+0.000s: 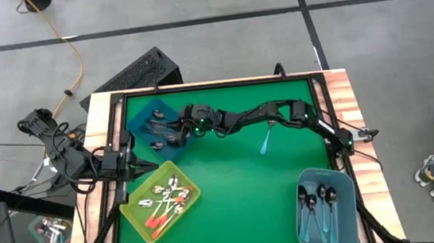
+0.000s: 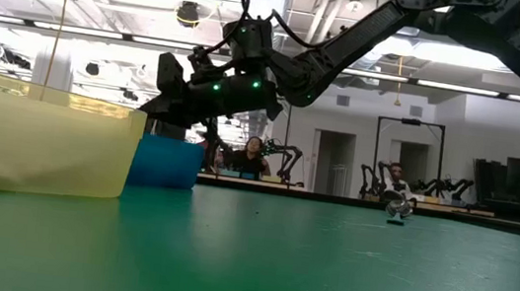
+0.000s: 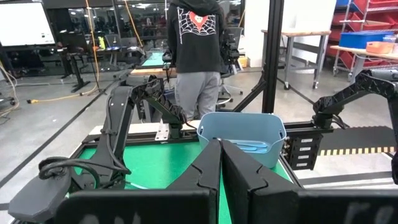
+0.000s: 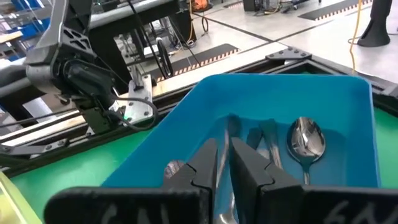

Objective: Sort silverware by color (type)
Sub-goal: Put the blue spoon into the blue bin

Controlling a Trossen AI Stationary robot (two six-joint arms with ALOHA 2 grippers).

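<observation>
Our right gripper hovers over the far-left deep blue plastic bin, jaws slightly parted, empty; left jaws shut.

The green table carries three bins: a blue bin at the far left, a yellow bin nearer, a pale bin at the near right. One teal spoon lies loose mid-table.

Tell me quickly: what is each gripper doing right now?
Left gripper: shut, holding nothing, parked at the table's left edge.
Right gripper: over the dark blue bin; slightly open.
</observation>
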